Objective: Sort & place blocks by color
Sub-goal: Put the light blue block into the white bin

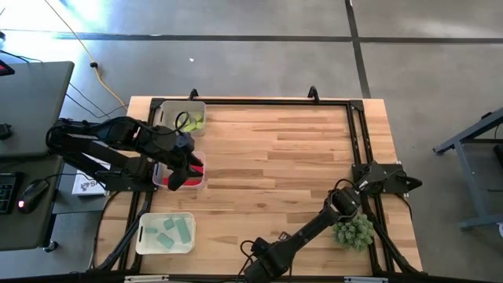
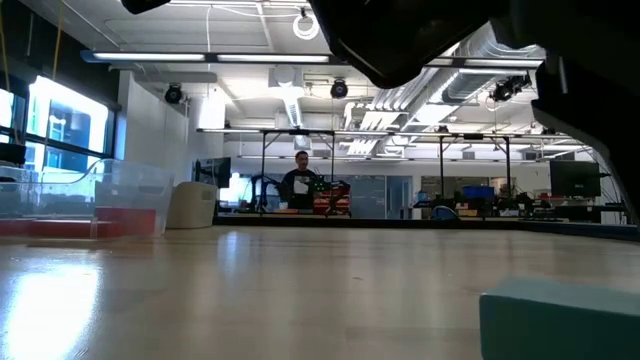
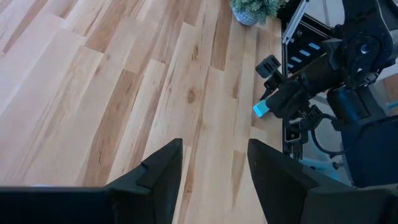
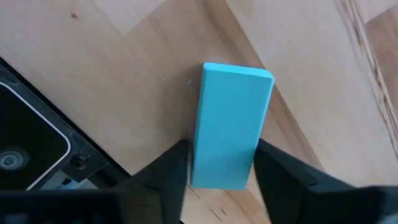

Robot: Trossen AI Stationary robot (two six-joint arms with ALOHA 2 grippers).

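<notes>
Table (image 1: 299,149): smooth light wood planks. Teal block (image 4: 229,130): matt. Bins (image 1: 165,233): clear plastic.

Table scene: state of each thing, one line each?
Teal block: flat on the table, between the right gripper's fingers.
Right gripper: fingers either side of the teal block, near the middle of the table's bottom edge.
Left gripper: open, empty, over the red bin.
Red bin: holds red blocks.
Teal bin: holds teal blocks.
Yellow-green bin: holds yellow-green blocks.
Plant ball: on the table, untouched.
</notes>
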